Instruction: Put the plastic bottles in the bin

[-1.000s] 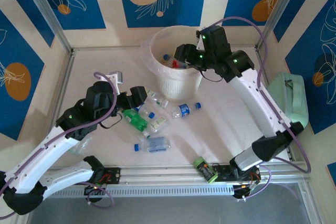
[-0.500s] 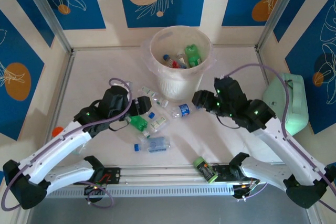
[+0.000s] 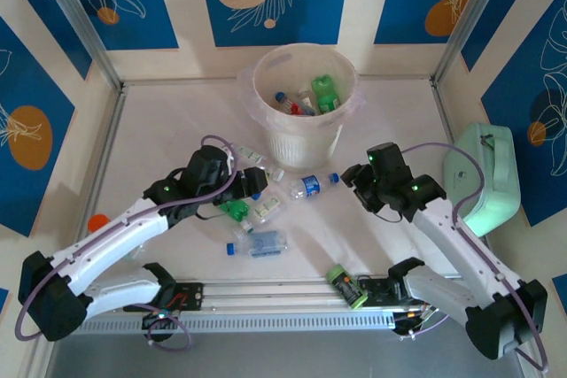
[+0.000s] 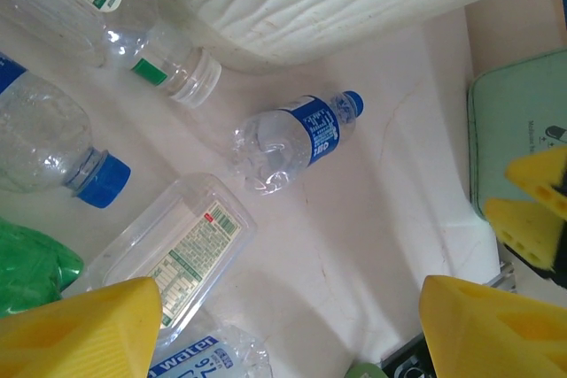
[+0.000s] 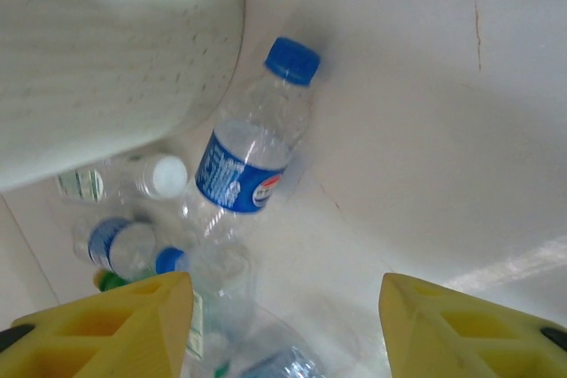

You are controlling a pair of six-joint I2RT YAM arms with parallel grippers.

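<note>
Two sets of yellow fingers were both open and gripped nothing. The left fingers (image 4: 84,329) sat at the lower corners of the left wrist view, touching no bottle, above a scatter of plastic bottles on the pale surface (image 3: 168,130). The right fingers (image 5: 469,329) were closer together. They were well above the surface and faced the same scatter from the other side.

Between the two arms a clear blue-labelled bottle (image 3: 310,186) lay on its side, just in front of the foot of the bin (image 3: 266,68). Seen from above, its long axis ran roughly left to right, with the blue cap toward the right arm and angled slightly toward the bin. In the right wrist view its cap pointed away from the fingers, close to the ribbed bin wall.

A green bottle (image 3: 235,210) lay just beside the left fingers, next to a flat clear bottle (image 4: 177,254) with a white label. Another clear bottle (image 3: 257,243) lay nearer the arm bases, also on its side.

Inside the bin rested a second green bottle (image 3: 325,92) and a blue-capped bottle (image 3: 285,99). A mint-green case (image 3: 483,179) sat at the surface's right edge.
</note>
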